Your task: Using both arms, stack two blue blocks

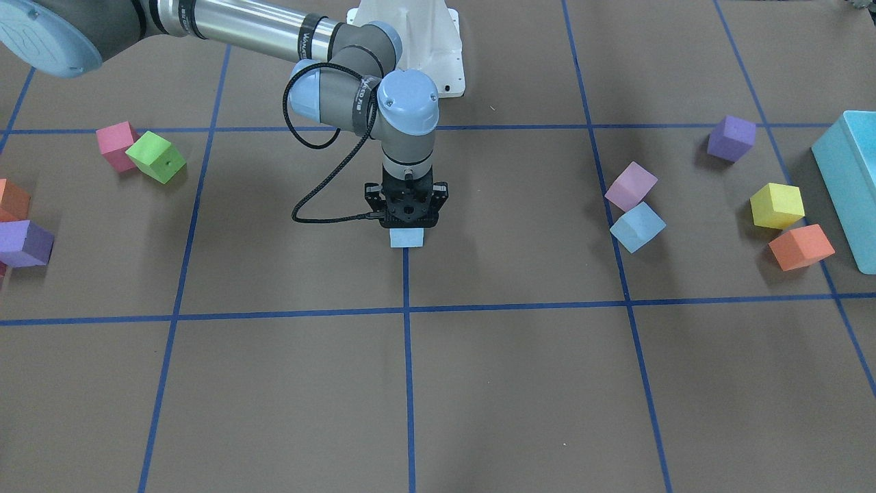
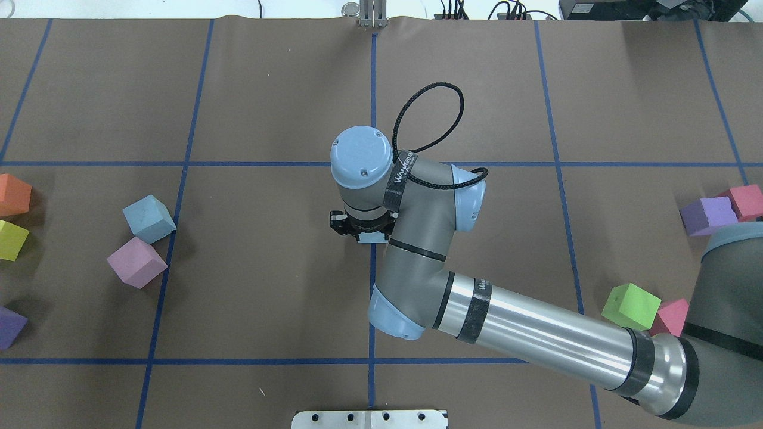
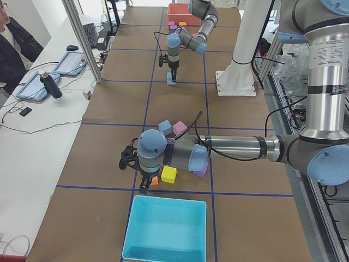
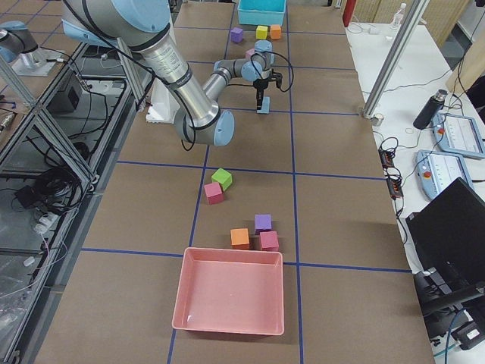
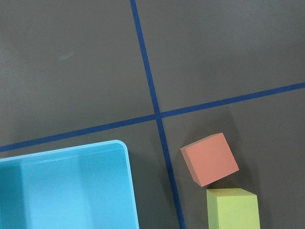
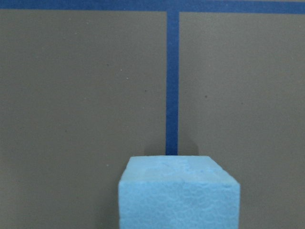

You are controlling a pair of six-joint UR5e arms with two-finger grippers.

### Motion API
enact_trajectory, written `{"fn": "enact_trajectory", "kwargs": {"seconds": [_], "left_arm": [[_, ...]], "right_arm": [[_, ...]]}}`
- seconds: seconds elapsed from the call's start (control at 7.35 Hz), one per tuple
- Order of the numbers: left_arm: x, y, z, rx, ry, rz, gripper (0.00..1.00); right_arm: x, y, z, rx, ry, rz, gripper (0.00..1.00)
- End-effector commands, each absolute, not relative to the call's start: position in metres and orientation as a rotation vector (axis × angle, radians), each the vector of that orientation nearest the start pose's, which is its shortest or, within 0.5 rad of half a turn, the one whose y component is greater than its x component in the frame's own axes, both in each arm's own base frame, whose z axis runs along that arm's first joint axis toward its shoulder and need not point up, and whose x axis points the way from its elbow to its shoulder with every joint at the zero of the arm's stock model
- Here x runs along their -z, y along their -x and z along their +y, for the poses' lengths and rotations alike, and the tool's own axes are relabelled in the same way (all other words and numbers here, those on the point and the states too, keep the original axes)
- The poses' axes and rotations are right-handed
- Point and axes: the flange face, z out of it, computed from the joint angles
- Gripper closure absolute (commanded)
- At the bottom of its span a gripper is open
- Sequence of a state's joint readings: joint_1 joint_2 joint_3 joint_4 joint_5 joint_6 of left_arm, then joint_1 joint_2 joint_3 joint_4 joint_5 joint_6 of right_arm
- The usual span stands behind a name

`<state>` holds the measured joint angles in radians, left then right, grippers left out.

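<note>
My right gripper (image 1: 407, 229) hangs straight down over the table's centre line, shut on a sky-blue block (image 1: 407, 237) that sits at or just above the table. The block fills the bottom of the right wrist view (image 6: 178, 193); no fingers show there. The second blue block (image 1: 637, 226) lies on my left side, touching a lilac cube (image 1: 630, 185); it also shows in the overhead view (image 2: 149, 218). My left gripper (image 3: 143, 188) shows only in the exterior left view, hovering by the teal box; I cannot tell whether it is open or shut.
A teal box (image 1: 852, 185) stands at the far left end, with orange (image 5: 209, 159) and yellow (image 5: 232, 209) cubes beside it and a purple cube (image 1: 731, 137) nearby. Green (image 1: 155, 157) and pink (image 1: 116, 145) cubes lie on my right side. A pink tray (image 4: 231, 299) stands at the right end.
</note>
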<state>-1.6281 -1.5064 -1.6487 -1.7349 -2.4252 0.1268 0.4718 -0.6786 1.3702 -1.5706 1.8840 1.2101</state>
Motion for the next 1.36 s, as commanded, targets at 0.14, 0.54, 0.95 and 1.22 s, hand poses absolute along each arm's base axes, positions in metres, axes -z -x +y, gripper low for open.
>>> {"fn": "enact_trajectory", "kwargs": {"seconds": [0.14,0.54,0.95,1.22], "left_arm": [[-0.628,0.085,-0.470,-0.142,-0.245,0.834,0.02],[-0.628,0.085,-0.470,-0.142,-0.245,0.834,0.02],[-0.624,0.085,-0.474,-0.148,-0.255,0.832,0.02],[-0.607,0.082,-0.479,-0.201,-0.367,0.821,0.02]], "right_arm": [[-0.188,0.639,-0.439,0.001,-0.006,-0.758,0.01],[-0.154,0.611,-0.438,-0.002,-0.033,-0.798,0.00],[-0.110,0.515,-0.472,-0.042,-0.083,-0.785,0.00],[-0.150,0.429,-0.533,0.018,-0.107,-0.761,0.00]]}}
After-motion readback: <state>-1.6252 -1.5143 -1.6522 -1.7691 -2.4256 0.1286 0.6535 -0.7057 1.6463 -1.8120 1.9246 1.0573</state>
